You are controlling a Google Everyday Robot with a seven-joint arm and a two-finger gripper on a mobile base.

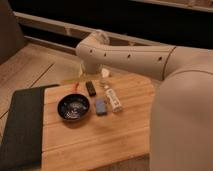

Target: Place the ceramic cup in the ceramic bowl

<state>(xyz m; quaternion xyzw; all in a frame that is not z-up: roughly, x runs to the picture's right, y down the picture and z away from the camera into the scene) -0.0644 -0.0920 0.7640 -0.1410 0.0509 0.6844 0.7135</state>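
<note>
We list one wooden bench (pixel 125 137), with a dark mat (pixel 22 125) lying along its left side.

- Ceramic bowl (pixel 73 107): dark and round, resting on the bench just beside the mat.
- Ceramic cup (pixel 105 73): small and pale, standing at the far edge of the bench, well apart from the bowl and outside it.
- Black block (pixel 90 88): between the cup and the bowl.
- Blue item (pixel 101 106): just right of the bowl.
- White tube-like bottle (pixel 114 100): lying beside the blue item.
- Arm (pixel 130 57): cream-coloured, reaching in from the right above the far edge.
- Pincer (pixel 96 74): under the arm's bent end, well above the height of the cup and largely hidden. We record it as released, grasping nothing.
</note>
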